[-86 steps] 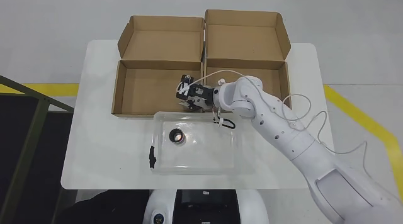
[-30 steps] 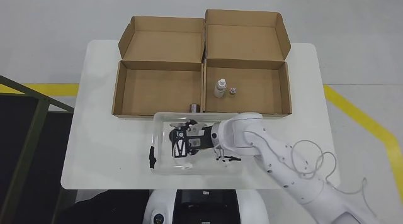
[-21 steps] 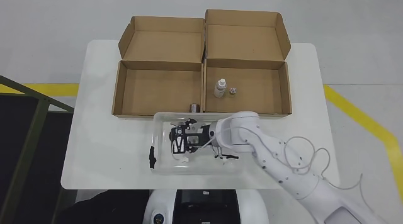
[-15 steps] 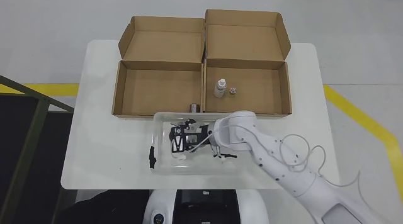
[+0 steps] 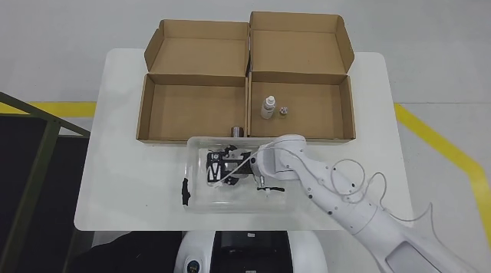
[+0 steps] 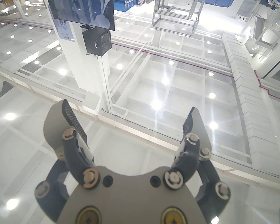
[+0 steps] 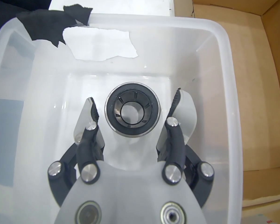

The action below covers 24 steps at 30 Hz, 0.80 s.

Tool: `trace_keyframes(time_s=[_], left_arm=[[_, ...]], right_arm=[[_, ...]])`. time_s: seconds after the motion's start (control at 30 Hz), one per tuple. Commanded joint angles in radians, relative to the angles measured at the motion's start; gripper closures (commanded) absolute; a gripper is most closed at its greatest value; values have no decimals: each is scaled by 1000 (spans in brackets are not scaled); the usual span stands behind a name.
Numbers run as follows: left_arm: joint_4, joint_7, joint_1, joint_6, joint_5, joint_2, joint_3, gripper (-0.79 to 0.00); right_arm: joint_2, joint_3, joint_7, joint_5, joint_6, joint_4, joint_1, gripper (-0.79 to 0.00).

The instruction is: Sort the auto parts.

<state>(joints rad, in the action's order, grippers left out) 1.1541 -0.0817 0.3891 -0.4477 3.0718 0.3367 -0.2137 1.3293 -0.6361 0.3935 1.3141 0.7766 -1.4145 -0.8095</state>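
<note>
One round black-and-steel bearing sleeve [image 7: 132,110] stands upright on the floor of the clear plastic bin [image 7: 226,54], between the spread fingers [image 7: 186,115] of the right tool [image 7: 134,104], touching neither. We see a torn white label [image 7: 100,45] and black tape [image 7: 49,24] on the bin's wall. The left tool [image 6: 128,111] is spread too, aimed at the ceiling.

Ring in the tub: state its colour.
The ring is black, silver-rimmed; clearest in right wrist view.

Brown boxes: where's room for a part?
Left brown cardboard box: bare except a small dark cylinder in one corner. Right brown cardboard box: bare past the white bottle and metal part. Clear plastic bin: crowded by right tool.
</note>
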Motion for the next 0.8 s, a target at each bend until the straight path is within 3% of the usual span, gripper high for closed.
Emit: trace_keyframes(time_s=[0.0,0.13,0.2,0.37,0.57,0.77], left_arm=[[0,0,0,0,0,0,0,-785],[0,0,0,0,0,0,0,-785],[0,0,0,0,0,0,0,-785],[0,0,0,0,0,0,0,-785],[0,0,0,0,0,0,0,-785],[0,0,0,0,0,0,0,-785]], right_arm=[[3,4,-11,5,-1,12,2,-600],[7,10,-28,10,5,28,4,-496],[9,10,-35,11,8,30,5,-391],[12,8,-45,4,13,38,5,-265],[14,-2,-54,-26,37,36,6,-15],[9,-29,-52,-65,63,14,-1,0]])
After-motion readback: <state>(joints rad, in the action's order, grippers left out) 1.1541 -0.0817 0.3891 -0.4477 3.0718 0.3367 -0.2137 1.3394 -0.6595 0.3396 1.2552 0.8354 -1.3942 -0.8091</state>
